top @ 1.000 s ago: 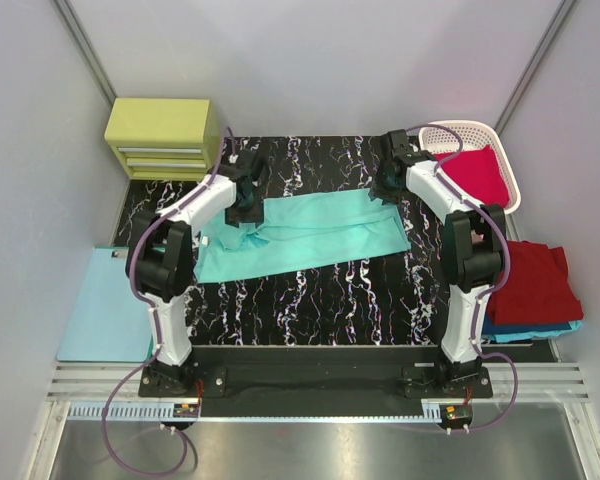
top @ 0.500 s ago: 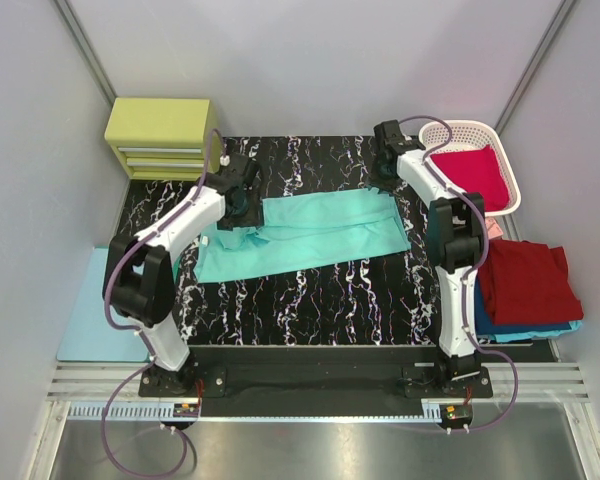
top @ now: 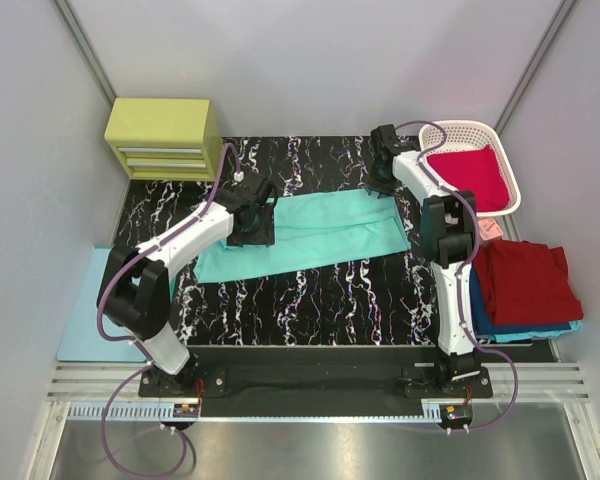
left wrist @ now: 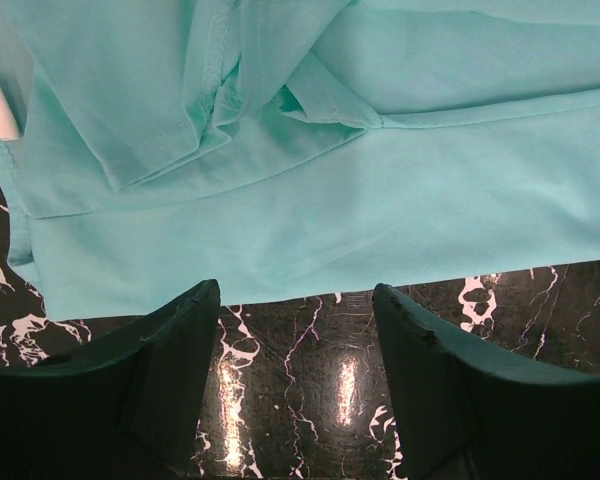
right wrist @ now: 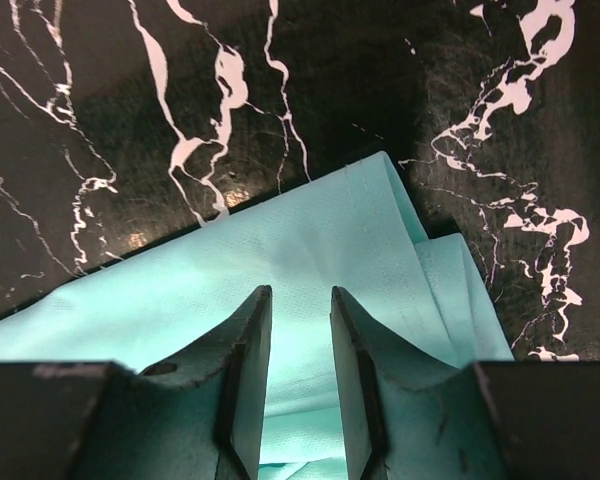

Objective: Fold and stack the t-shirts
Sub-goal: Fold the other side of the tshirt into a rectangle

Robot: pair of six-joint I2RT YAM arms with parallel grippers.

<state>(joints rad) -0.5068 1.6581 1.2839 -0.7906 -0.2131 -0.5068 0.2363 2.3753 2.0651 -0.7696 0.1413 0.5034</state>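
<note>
On the black, white-veined marble-pattern tabletop [top: 310, 290]: a mint-teal soft cloth t-shirt [top: 325, 232], folded into a long band running left to right across the far half, left end rumpled, one sleeve doubled over itself. Left gripper [left wrist: 297, 300] released, dark jaws standing wide above bare marble at the near hem of that rumpled end, nothing between them. Right gripper [right wrist: 300, 300] at the band's far right corner, jaws only narrowly parted, flat teal cloth showing through the slit, nothing visibly pinched. At the table's far right corner, a white plastic lattice basket [top: 460, 127], holding a crimson cloth t-shirt [top: 472, 175] loosely heaped, filling most of the inside and lapping against the near rim; impossible to tell whether anything lies beneath. Just beside the basket, a small pale pink scrap, too small to identify. Nearer, off the table's right edge, a folded stack: a dark red cloth t-shirt [top: 528, 280] on top, a blue cloth t-shirt [top: 483, 325] peeking out below at the near left, a thin teal edge under both. At the far left corner, a yellow-green box-shaped drawer cabinet [top: 160, 135], two drawer fronts, both pushed in, contents hidden. Left of the table, a pale blue rigid clipboard [top: 90, 310] lying flat, partly hidden under the left arm.
</note>
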